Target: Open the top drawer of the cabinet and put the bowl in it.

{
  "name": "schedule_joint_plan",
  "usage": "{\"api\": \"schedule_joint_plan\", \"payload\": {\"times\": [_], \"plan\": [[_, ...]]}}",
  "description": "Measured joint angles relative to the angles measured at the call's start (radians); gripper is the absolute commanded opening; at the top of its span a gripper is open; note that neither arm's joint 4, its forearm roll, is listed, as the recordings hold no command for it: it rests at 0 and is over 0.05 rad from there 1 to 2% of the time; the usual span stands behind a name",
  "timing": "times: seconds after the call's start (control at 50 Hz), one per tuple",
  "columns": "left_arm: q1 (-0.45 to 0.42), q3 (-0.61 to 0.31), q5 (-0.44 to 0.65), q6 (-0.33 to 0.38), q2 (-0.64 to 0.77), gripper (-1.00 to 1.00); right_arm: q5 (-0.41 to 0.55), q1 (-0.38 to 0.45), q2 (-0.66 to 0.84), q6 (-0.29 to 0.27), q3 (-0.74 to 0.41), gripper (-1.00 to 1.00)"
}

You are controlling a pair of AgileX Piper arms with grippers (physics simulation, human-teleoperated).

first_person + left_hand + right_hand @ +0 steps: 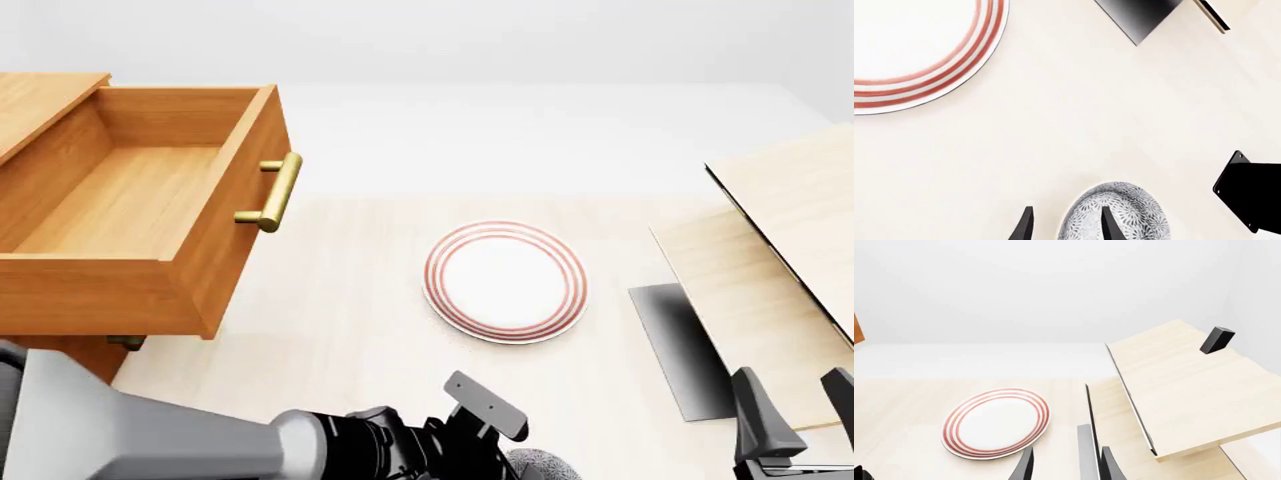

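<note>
**Desk:** Bowl first, left wrist view: its speckled rim sits at six o'clock in the frame, with one finger of your left gripper over the bowl and the other out on bare table. The jaws stand apart, straddling the rim, and nothing shows them pinching yet. The plate lies at ten o'clock, well apart.

**Photographer:** Risk there?

**Desk:** If you close with so little rim between the fingers, my guess is the bowl tips or skates away.

**Photographer:** Front view?

**Desk:** Only a sliver of bowl shows at six o'clock, tucked under your left arm. This view alone clearly shows the top drawer already pulled out of the cabinet at nine o'clock, its brass handle jutting toward the plate at centre. Carry the bowl too low and it could clip the drawer's front wall or that handle. Your right gripper waits at five o'clock, fingers apart and empty.

**Photographer:** Right wrist view?

**Desk:** No bowl, only a sliver of the drawer at the far left edge. It shows the right fingers parted on nothing, the plate at seven o'clock, and the pale wood structure at three o'clock. A small dark block sits on top of it, which the other views do not show.
</note>
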Motion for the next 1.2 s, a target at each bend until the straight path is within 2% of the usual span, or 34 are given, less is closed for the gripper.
{"api": "schedule_joint_plan", "payload": {"times": [0.42, 0.44, 1.2], "plan": [[-0.001, -0.004, -0.004, -0.002, 0.017, 1.00, 0.000, 0.000, 0.000, 0.000, 0.000, 1.00], [-0.002, -0.005, -0.004, -0.002, 0.018, -1.00, 0.000, 0.000, 0.000, 0.000, 0.000, 1.00], [0.012, 0.013, 0.025, 0.012, -0.056, -1.00, 0.000, 0.000, 0.000, 0.000, 0.000, 1.00]]}}
